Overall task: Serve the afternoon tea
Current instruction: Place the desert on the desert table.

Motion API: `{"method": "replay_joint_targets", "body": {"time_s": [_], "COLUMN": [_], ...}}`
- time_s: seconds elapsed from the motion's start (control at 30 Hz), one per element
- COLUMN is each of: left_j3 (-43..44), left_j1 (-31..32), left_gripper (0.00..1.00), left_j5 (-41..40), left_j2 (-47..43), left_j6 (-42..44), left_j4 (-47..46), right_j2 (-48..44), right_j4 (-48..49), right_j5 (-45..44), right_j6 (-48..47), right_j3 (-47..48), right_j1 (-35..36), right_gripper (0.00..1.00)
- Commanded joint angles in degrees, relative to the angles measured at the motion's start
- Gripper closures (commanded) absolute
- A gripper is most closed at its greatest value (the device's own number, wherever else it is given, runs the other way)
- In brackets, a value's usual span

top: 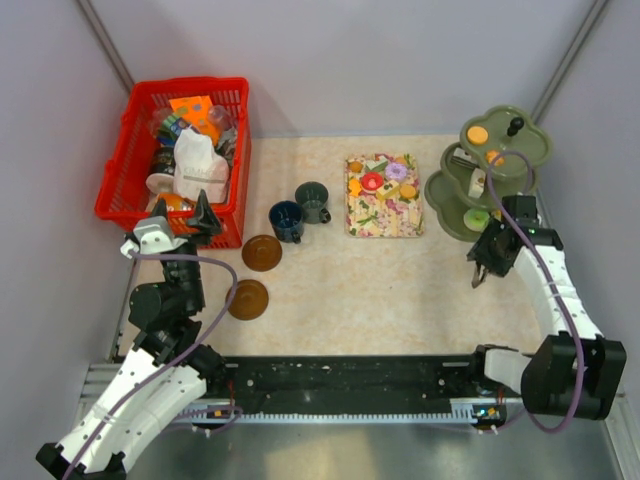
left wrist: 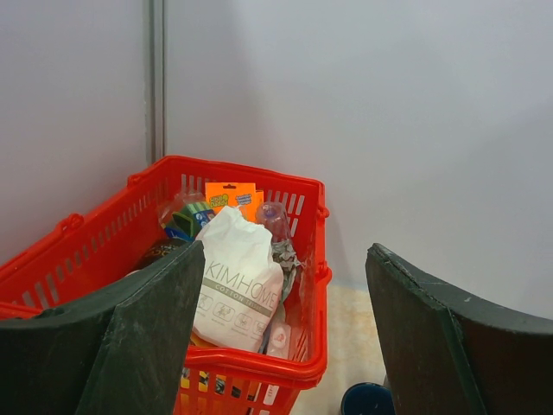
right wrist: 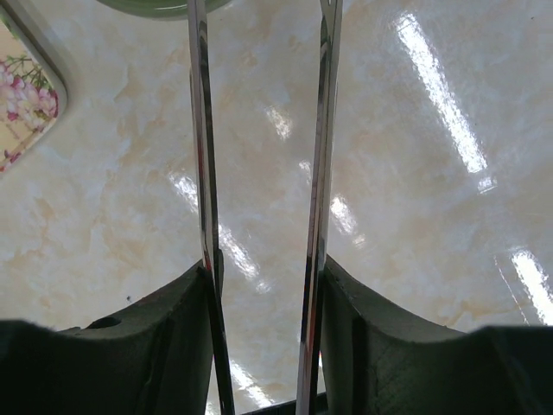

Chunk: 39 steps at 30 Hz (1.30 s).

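1. A red plastic basket (top: pixel 115 190) stands at the far left of the beige marbled table (top: pixel 400 290). It is full of mixed packets, with a white pouch (top: pixel 195 165) on top.
2. The left gripper (top: pixel 205 215) hovers at the basket's near right corner. Its fingers (left wrist: pixel 147 337) are wide apart with nothing between them.
3. Just right of that arm lie two round brown saucers, the far saucer (top: pixel 262 252) and the near saucer (top: pixel 248 299). Both are bare and sit apart from each other.
4. Beyond the saucers, a navy mug (top: pixel 287 221) and a dark-green mug (top: pixel 312 201) stand upright on the table, just beside each other.
5. At centre, a floral rectangular tray (top: pixel 385 222) carries small toy pastries, among them a red doughnut (top: pixel 372 181) and a purple doughnut (top: pixel 397 171).
6. An olive-green three-tier stand (top: pixel 530 150) is at the far right. An orange doughnut (top: pixel 478 134) sits on its top tier, an orange pastry (top: pixel 494 157) on the same tier and a green pastry (top: pixel 477 217) on the lowest.
7. The right gripper (top: pixel 485 270) hangs just in front of the stand, clamped on thin metal tongs (right wrist: pixel 200 173). The two blades press against the fingers' inner faces and stand apart over bare table, holding nothing.
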<state>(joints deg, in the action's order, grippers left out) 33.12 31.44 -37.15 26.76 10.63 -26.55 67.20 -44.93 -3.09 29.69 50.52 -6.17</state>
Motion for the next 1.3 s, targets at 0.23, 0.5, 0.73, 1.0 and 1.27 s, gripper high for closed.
{"method": "replay_joint_targets", "body": {"time_s": [0.23, 0.5, 0.73, 1.0, 1.27], "left_j3": [0.27, 0.19, 0.27, 0.10, 0.10], "left_j1": [0.20, 0.20, 0.11, 0.11, 0.20], "left_gripper": [0.20, 0.20, 0.20, 0.20, 0.20], "left_j5": [0.41, 0.41, 0.14, 0.06, 0.06], "left_j2": [-0.05, -0.05, 0.31, 0.40, 0.22], "left_j6": [-0.61, -0.79, -0.88, -0.88, -0.70], "left_j4": [-1.32, -1.23, -1.23, -1.23, -1.40], "right_j2": [-7.87, -9.98, -10.33, -5.95, 3.36], "right_j4": [-9.65, -15.18, -16.86, -16.69, -10.89], "right_j5": [6.07, 6.35, 4.85, 0.38, -0.07], "right_j6": [-2.27, -4.73, -3.59, 0.71, 1.95], "right_j3": [3.35, 5.72, 7.92, 11.61, 16.79], "right_j1": [-0.51, 5.28, 15.13, 27.87, 33.68], "right_gripper": [0.57, 0.57, 0.57, 0.57, 0.57]}}
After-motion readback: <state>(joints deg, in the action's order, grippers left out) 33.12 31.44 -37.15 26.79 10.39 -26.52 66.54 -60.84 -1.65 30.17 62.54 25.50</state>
